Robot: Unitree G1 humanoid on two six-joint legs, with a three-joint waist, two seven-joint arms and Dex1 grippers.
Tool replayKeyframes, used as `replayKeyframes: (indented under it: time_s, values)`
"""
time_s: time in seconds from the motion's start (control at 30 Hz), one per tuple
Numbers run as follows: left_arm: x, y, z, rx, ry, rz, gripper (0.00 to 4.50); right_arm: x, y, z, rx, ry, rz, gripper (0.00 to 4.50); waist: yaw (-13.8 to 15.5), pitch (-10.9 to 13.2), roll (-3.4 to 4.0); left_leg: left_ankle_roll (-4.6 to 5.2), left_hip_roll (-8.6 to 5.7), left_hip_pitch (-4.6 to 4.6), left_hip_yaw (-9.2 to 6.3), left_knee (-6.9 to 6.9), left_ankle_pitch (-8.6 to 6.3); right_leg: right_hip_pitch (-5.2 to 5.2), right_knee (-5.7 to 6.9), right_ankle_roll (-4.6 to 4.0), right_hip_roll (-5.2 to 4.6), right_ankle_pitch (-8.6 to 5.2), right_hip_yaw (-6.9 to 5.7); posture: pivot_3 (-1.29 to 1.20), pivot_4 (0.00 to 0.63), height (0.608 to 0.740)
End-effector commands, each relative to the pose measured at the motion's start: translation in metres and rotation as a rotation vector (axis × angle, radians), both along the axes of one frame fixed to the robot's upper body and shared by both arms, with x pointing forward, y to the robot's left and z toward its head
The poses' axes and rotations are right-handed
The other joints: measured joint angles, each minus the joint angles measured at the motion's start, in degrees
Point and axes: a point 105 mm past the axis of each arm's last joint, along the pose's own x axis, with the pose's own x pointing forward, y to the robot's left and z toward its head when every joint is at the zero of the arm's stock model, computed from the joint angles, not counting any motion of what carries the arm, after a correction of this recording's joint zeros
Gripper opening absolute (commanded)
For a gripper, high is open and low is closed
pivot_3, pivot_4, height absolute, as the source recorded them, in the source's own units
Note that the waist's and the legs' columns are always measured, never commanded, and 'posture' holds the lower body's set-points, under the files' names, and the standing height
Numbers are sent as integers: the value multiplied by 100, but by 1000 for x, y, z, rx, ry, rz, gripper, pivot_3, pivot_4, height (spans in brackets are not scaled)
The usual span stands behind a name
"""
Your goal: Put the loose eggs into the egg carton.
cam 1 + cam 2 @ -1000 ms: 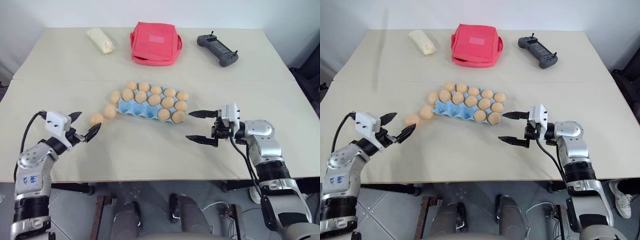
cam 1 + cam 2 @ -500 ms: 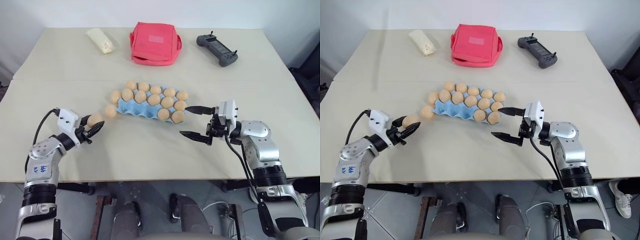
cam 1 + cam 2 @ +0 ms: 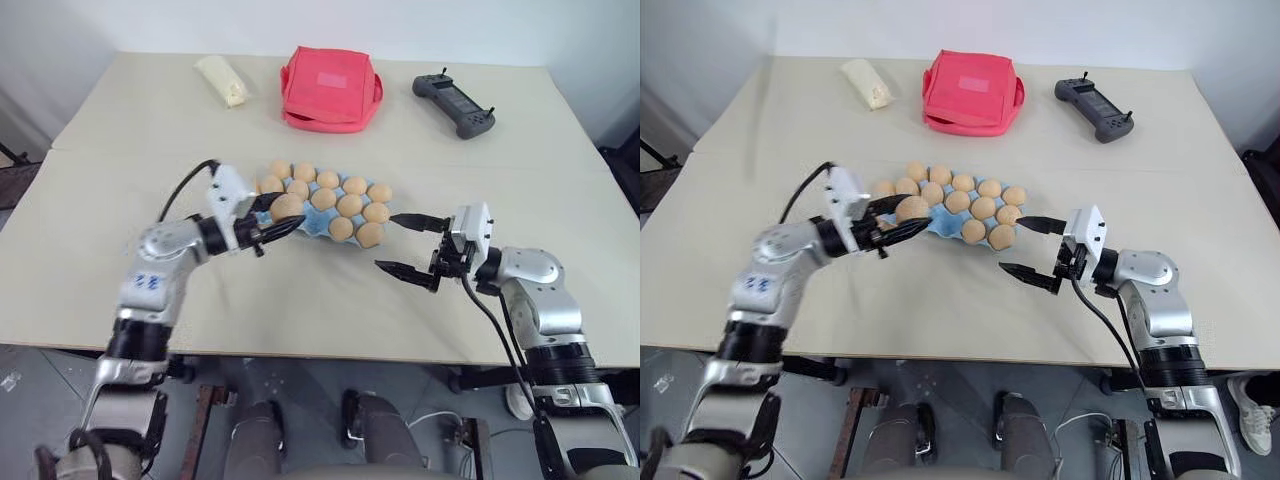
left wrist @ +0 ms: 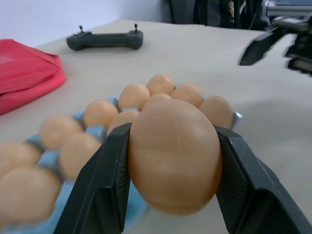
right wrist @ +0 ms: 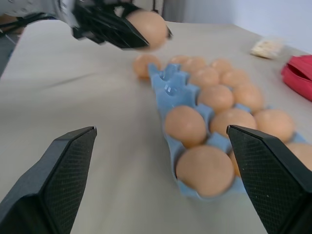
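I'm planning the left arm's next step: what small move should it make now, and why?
Probably lower the egg into an empty near-row cup of the egg carton. The left gripper is shut on it right above the carton's left end, where blue cups look vacant; the right gripper waits open, apart.

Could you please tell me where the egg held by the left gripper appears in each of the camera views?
Left eye view: the held egg sits at the carton's near-left corner, between the left gripper's fingers.
Right eye view: the same spot, left of centre.
Left wrist view: large, front and centre.
Right wrist view: near the upper edge.
Shared landmark: the blue egg carton.
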Motion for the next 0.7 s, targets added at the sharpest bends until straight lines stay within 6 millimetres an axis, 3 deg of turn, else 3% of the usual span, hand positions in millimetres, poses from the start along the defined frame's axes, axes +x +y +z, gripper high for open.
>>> replayKeyframes:
  time_s: [0.03, 0.2, 0.33, 0.43, 0.53, 0.63, 0.7]
  values:
    - [7, -8, -1, 17, -16, -43, 2259, -4, -4, 17, 18, -73, -34, 4500, -63, 0, 0, -2, 0, 0, -4, -1, 0, -1, 0, 0, 1, 0, 0, 0, 150, 740]
    - [18, -10, -9, 25, 7, -41, 2259, -10, -3, 22, 36, -94, -58, 4500, -67, 0, 0, -7, 4, 0, -2, -7, -1, -6, 1, -1, 9, -1, -6, 0, 150, 740]
    - [18, -9, -7, 22, -18, -51, 3112, -15, -2, 21, 45, -87, -67, 4500, -45, 1, -1, -3, 2, -1, -8, -1, -3, -2, -1, 0, 4, -1, -4, 0, 150, 740]
    - [13, -1, 2, 6, -54, -44, 3112, -17, -3, 19, 50, -76, -72, 4500, -50, 1, -1, 3, 0, -5, -15, 2, -4, 0, -6, 5, 1, 2, -3, 0, 150, 740]
    - [1, 19, 10, 0, -89, -15, 3112, -17, -2, 17, 52, -64, -61, 4500, -80, 1, -1, 3, 1, -4, -21, -4, -5, -1, -10, 7, 2, 3, -1, 0, 150, 740]
    - [-21, 49, 19, 4, -145, 14, 3619, -15, 4, 16, 52, -54, -26, 4500, -127, 1, -1, -1, 9, 0, -18, -10, -6, -4, -8, 5, 9, 2, 0, 0, 150, 740]
    - [-30, 73, 19, 15, -146, 81, 4221, -14, 8, 17, 56, -51, -7, 4500, -128, 1, -1, -4, 12, 1, -18, -9, -7, -4, -3, 3, 11, 0, -1, 0, 150, 740]
